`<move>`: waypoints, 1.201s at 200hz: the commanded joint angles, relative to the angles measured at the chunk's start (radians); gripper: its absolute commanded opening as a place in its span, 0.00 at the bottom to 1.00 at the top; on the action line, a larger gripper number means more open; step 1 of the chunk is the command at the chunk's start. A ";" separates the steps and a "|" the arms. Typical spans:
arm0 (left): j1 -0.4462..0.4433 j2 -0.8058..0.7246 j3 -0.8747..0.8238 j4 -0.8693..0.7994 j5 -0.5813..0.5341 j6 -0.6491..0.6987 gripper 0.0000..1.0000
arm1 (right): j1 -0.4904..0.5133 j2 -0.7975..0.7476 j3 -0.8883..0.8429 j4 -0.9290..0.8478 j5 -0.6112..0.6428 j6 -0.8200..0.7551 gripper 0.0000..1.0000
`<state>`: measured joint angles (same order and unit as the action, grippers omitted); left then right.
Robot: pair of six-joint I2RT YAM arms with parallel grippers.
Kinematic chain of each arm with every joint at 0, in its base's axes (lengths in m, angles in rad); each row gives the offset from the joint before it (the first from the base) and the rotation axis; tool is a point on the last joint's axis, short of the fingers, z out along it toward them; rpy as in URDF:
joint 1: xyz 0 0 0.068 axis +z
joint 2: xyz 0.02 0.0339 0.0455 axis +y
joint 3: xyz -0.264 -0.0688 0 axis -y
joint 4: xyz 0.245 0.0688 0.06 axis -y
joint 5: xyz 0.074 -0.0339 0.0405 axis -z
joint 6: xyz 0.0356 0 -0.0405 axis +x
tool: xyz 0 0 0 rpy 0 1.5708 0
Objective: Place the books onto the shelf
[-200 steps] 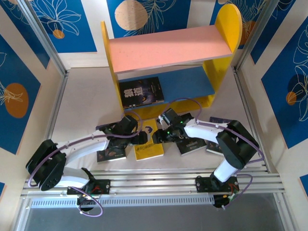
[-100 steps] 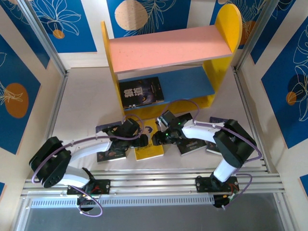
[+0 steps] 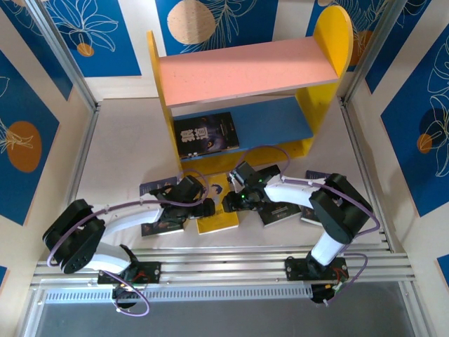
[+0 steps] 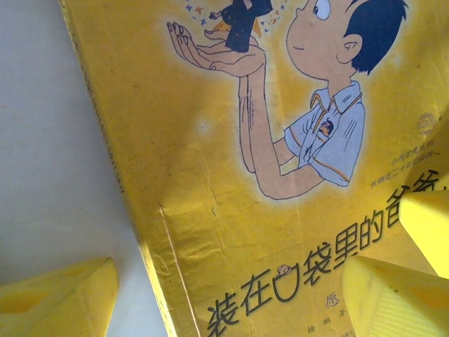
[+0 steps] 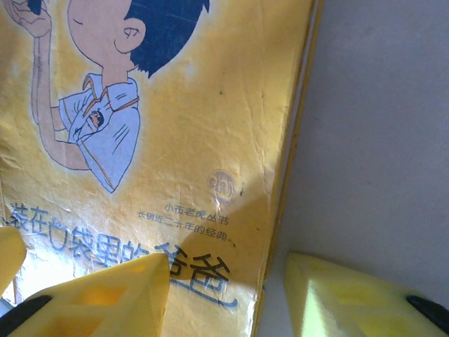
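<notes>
The yellow book (image 3: 219, 219) with a cartoon boy lies flat on the white table, in front of the shelf (image 3: 245, 70). My left gripper (image 3: 208, 207) is open and straddles its spine edge: in the left wrist view (image 4: 231, 302) one finger sits on the table and the other over the cover (image 4: 231, 140). My right gripper (image 3: 230, 203) is open and narrower, straddling the opposite edge (image 5: 228, 281) of the cover (image 5: 210, 105). A black book (image 3: 208, 135) lies on the blue lower board (image 3: 277, 118).
Dark books lie flat on either side of the yellow one, one on the left (image 3: 163, 223) and one on the right (image 3: 280, 213), with another (image 3: 317, 175) further right behind my right arm. The shelf's pink upper board is bare. Metal rails run along the near edge.
Both grippers have come down over the yellow book. The right jaws have narrowed. The book has not moved.
</notes>
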<state>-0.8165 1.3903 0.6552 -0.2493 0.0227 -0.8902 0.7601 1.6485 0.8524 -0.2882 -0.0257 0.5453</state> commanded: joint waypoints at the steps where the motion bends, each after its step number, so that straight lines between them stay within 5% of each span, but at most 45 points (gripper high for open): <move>1: -0.012 0.009 -0.017 0.030 0.011 -0.020 0.83 | 0.020 0.033 -0.028 0.007 -0.014 0.015 0.44; 94: -0.016 0.009 -0.019 0.037 0.023 -0.018 0.83 | 0.044 0.045 -0.095 0.019 -0.036 0.039 0.37; 144: -0.018 0.010 -0.012 0.028 0.022 -0.009 0.82 | 0.044 0.075 -0.108 0.032 -0.058 0.038 0.21; 181: -0.021 0.004 -0.003 0.043 0.035 0.001 0.82 | 0.043 0.090 -0.100 0.040 -0.075 0.032 0.18; 240: -0.033 -0.165 -0.009 0.139 0.060 0.044 0.83 | 0.043 0.107 -0.094 0.043 -0.083 0.029 0.18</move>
<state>-0.8234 1.3121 0.6270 -0.2481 0.0216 -0.8810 0.7692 1.6596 0.8032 -0.1715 -0.0677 0.5865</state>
